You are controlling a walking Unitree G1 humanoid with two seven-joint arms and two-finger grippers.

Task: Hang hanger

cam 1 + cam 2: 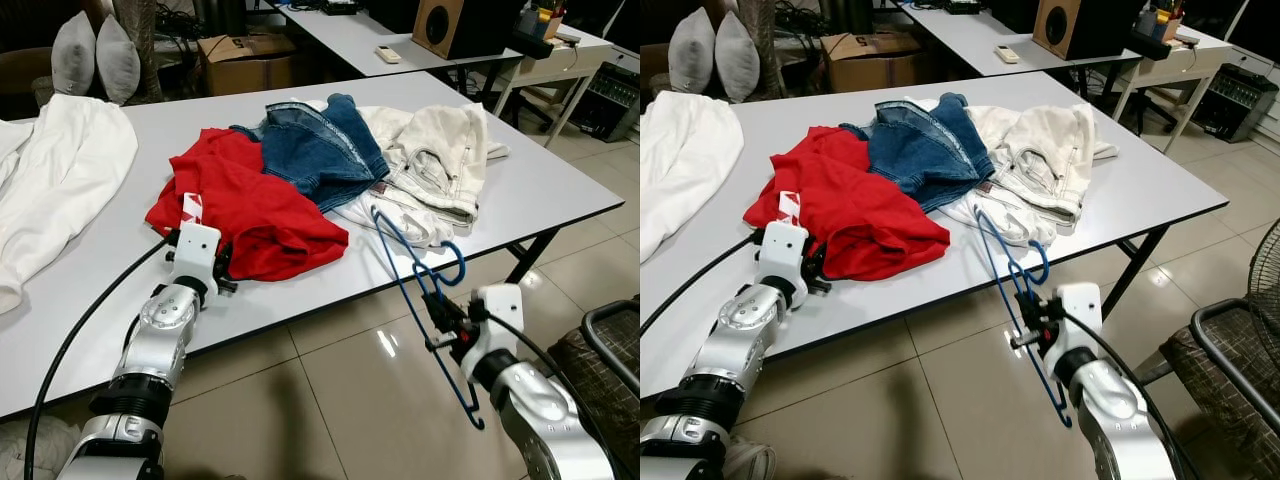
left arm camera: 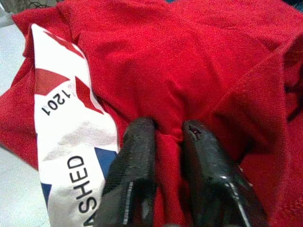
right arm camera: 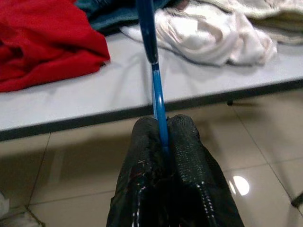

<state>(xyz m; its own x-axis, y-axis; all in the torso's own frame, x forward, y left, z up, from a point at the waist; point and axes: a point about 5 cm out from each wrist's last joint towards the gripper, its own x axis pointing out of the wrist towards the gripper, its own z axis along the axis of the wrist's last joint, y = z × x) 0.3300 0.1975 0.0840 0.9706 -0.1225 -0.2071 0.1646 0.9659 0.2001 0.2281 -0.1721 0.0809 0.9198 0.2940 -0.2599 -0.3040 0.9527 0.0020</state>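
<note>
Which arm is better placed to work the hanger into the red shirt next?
Right. The right gripper is shut on the blue hanger, beside the table edge; the left gripper is pinching the red shirt.

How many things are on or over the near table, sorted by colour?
Red: 1, red garment, pinched by the left gripper
Blue: 2, denim garment, blue hanger in the right gripper
White: 3, white trousers, white cloth, white bedding
Total: 6

**Blue hanger: held off table edge**

Thin blue hanger (image 1: 425, 300), pinched between right gripper (image 3: 163, 142) fingers. Tilted, upper end reaching over the table edge beside white clothing, lower end hanging above the tiled floor. Hook curled near mid-length.
</note>
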